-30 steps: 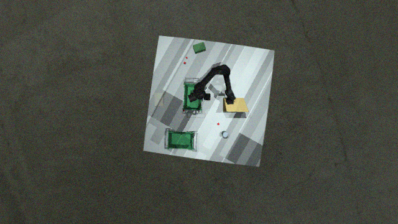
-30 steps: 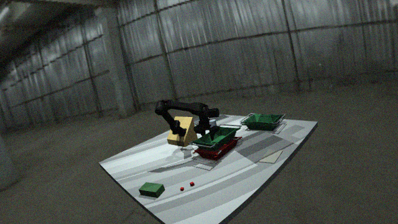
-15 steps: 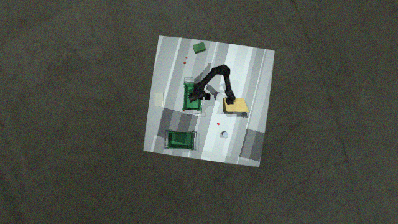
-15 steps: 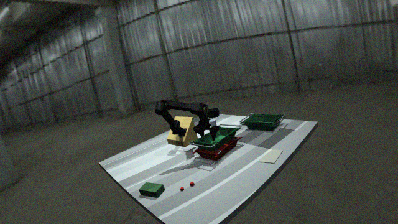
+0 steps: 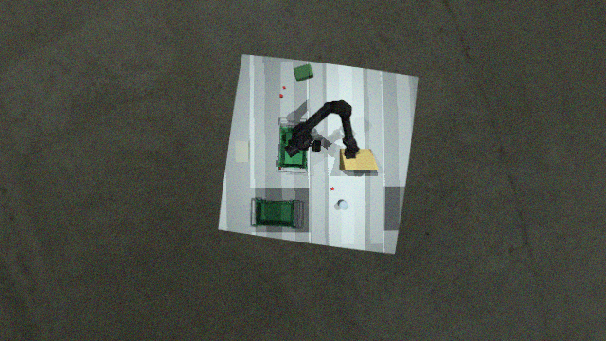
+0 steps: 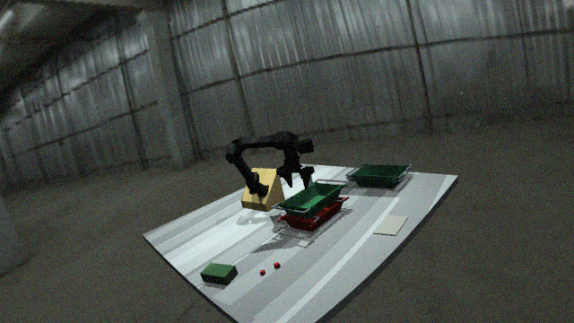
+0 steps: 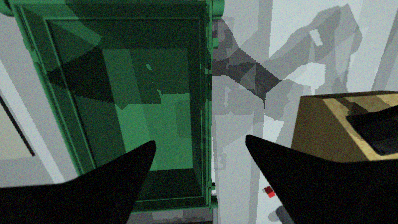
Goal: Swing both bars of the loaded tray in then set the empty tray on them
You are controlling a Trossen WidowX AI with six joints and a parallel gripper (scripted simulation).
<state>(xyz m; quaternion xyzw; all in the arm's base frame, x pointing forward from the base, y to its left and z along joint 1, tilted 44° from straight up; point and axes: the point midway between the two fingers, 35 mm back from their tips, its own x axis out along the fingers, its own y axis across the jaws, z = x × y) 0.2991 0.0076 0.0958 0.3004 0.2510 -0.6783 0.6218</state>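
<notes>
Green tray sits above the red one!
The exterior view reveals the red tray [image 6: 308, 222] beneath the green tray [image 5: 296, 158] [image 6: 312, 199] [image 7: 155, 135], hidden from the wrist; the gripper [image 6: 300, 185] [image 7: 201, 141] hovers, fingers spread, empty.

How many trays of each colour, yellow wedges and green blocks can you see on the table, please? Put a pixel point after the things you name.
Green trays [image 5: 297, 158] [image 6: 314, 200] [image 7: 155, 130]: 2 (one above the red tray, one apart)
Red tray [image 6: 304, 222]: 1
Yellow wedge [image 5: 362, 163] [image 6: 271, 181] [image 7: 317, 130]: 1
Green block [image 5: 303, 72] [image 6: 219, 273]: 1
Total: 5
</notes>
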